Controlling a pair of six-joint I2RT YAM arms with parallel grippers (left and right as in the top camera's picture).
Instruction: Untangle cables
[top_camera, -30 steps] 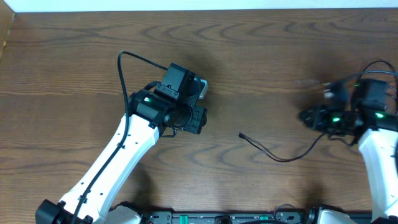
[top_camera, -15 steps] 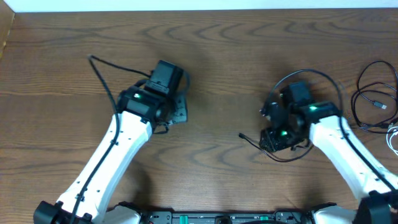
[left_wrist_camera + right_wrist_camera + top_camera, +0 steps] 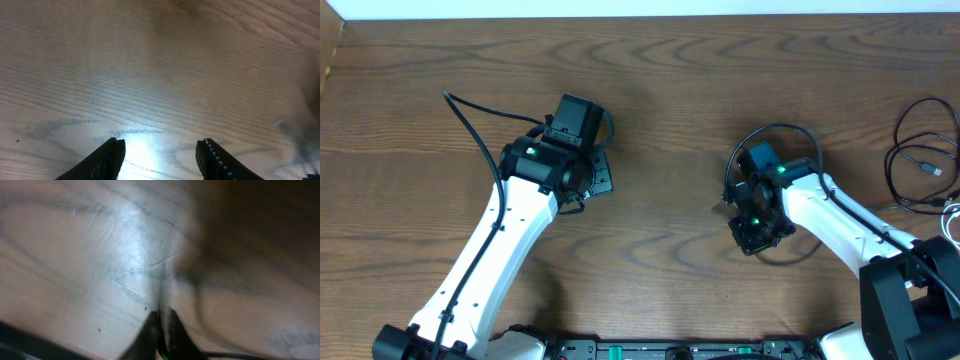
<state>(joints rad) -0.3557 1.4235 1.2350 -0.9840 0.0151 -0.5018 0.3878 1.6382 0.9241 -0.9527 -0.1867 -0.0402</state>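
Observation:
A thin black cable (image 3: 795, 256) lies on the wooden table right of centre, and its near part is under my right gripper (image 3: 752, 235). In the right wrist view the right gripper (image 3: 162, 312) is shut, with the thin black cable (image 3: 225, 354) pinched between the fingertips and trailing off to the right. My left gripper (image 3: 600, 178) is open and empty, and in the left wrist view (image 3: 160, 142) it is over bare wood. Another black cable (image 3: 905, 165) lies looped at the far right, with a bit of white cable (image 3: 952, 220) at the edge.
The thick black cables of the arms arc above each wrist, one above the right arm (image 3: 770, 132) and one beside the left arm (image 3: 470, 115). The table's far edge (image 3: 640, 14) runs along the top.
The right arm has swung left from the cable pile at the right edge to the lone black cable and shut on it. The left gripper has moved left and slightly up.

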